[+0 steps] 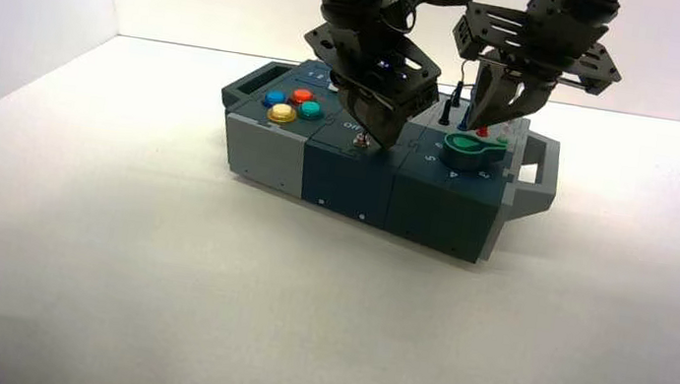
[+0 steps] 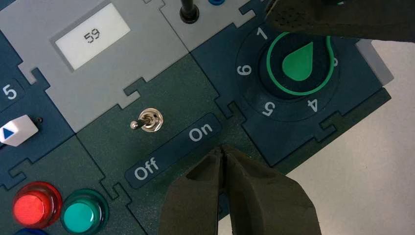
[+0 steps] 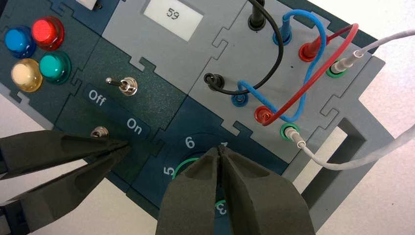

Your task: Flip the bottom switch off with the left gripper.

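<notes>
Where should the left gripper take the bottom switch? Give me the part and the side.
The bottom switch is a tiny, slick metal lever, too small to pinch well. Probably better: push its tip with the left gripper, fingers shut, coming from the On side toward Off.

So my bulky black left gripper point(image 2: 222, 152) hangs over the middle of the grey-and-blue plastic box point(image 1: 271, 158), tips just beside the "On" end of the white-lettered label strip point(image 2: 171, 149). The tiny silver bottom switch point(image 3: 99, 131) is in front of that strip, and its twin silver toggle point(image 2: 147, 121) is behind it. The four round coloured buttons point(image 1: 290, 106) lie left. The green-ringed knob point(image 2: 299, 62) is right, under my black right gripper point(image 3: 220, 151), with looped wires point(image 3: 293, 73) behind it.
</notes>
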Tool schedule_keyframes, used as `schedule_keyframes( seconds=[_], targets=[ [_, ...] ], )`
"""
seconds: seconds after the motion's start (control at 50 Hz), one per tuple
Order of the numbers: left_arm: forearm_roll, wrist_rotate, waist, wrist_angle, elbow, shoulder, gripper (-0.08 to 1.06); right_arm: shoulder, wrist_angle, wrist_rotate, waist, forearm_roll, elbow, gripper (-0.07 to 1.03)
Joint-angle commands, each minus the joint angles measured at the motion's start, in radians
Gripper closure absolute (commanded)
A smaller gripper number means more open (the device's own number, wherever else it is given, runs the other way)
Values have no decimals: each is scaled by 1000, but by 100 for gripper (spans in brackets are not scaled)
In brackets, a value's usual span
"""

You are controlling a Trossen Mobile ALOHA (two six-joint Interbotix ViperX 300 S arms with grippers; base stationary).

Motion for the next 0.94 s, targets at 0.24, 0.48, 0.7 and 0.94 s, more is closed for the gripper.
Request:
schedule_keyframes(
  seconds=[0.24, 0.48, 0.7, 0.94],
  targets=[
    [5, 5, 133, -15, 26, -66, 101, -17, 0, 3, 0, 8, -11, 98],
    [2, 3, 124, -15, 14, -124, 101, -26, 3, -8, 25, 8, -8, 98],
    [-12, -14, 52, -3, -11, -187, 101, -60, 5, -26, 71, -2, -3, 98],
    [-11, -21, 18, 0, -63, -190, 101, -81, 5, -28, 71, -8, 14, 98]
  ],
)
